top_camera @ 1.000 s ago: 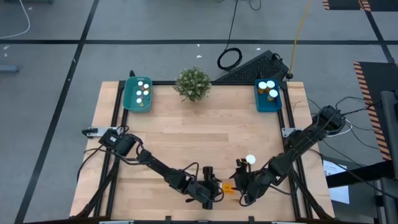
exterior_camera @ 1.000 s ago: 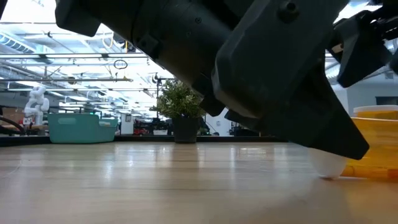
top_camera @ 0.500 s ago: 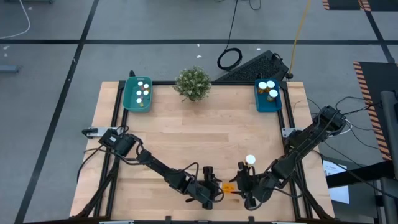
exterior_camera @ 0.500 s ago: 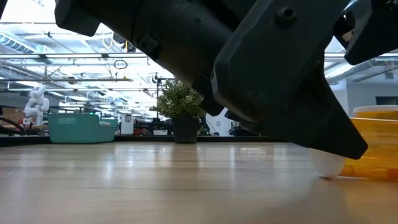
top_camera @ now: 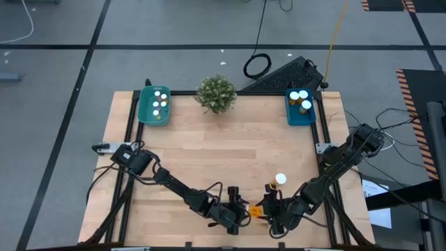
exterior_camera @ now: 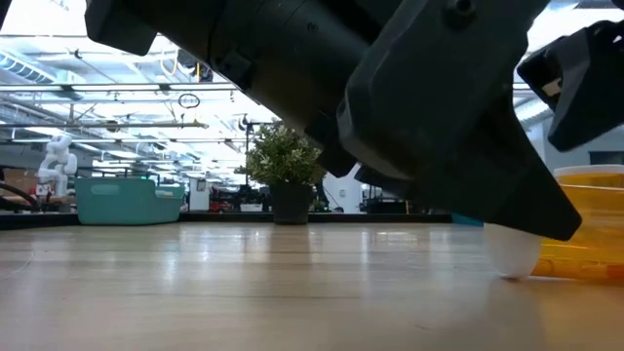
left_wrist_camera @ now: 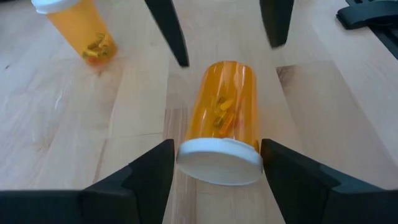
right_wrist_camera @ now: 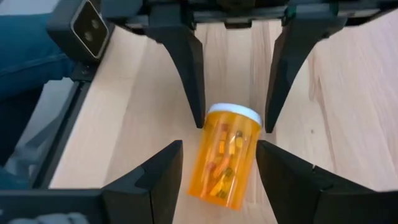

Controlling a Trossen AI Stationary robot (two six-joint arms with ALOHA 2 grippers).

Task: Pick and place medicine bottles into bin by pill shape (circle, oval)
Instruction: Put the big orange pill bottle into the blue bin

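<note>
An orange medicine bottle (top_camera: 256, 209) with a white cap lies on its side on the wood near the table's front edge. My left gripper (top_camera: 244, 208) lies low at its cap end, one finger on each side of the cap (left_wrist_camera: 219, 162). My right gripper (top_camera: 269, 210) faces it from the table's right, open, with its fingers on either side of the bottle's bottom end (right_wrist_camera: 217, 180) and not visibly touching it. A second orange bottle (top_camera: 280, 180) stands upright just beyond. My left gripper has the lying bottle's white cap (right_wrist_camera: 234, 114) between its two level fingers, which come from the table's left. Thin slits show beside the cap, so I cannot tell whether the pads touch it. The bottle rests on the table.
A teal bin (top_camera: 145, 115) with several bottles sits at the far left corner. A blue bin (top_camera: 290, 113) with bottles sits at the far right. A potted plant (top_camera: 217, 93) stands between them at the far edge. Bare wood lies across the table's middle.
My right gripper has shifted toward the table's near edge and come in line with the lying bottle's bottom end. The bottle has stayed on the table.
</note>
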